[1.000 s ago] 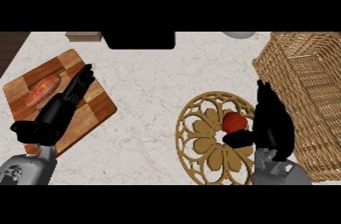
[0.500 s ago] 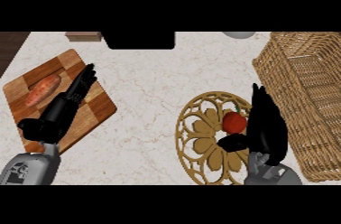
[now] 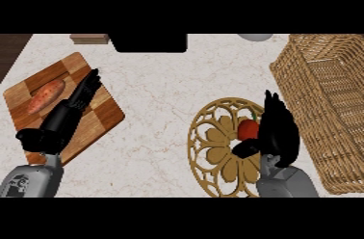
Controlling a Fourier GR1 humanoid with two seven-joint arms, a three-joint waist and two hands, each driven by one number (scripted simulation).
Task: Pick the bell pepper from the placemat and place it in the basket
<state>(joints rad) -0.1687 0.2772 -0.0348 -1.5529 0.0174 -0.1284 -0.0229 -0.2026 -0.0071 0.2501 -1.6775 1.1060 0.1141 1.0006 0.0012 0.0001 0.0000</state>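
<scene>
right robot hand (image 3: 276,132) (fingers straight) beside bell pepper (image 3: 247,129)

No legible text, label, brand, number or sign appears on any surface in the head view.

light: bright, even, from above | shadows: faint and soft beside the cutting board (image 3: 43,108), none hard | glare: none on the marble counter (image 3: 156,88) | black hands show no surface detail | edges: no visible bending
</scene>
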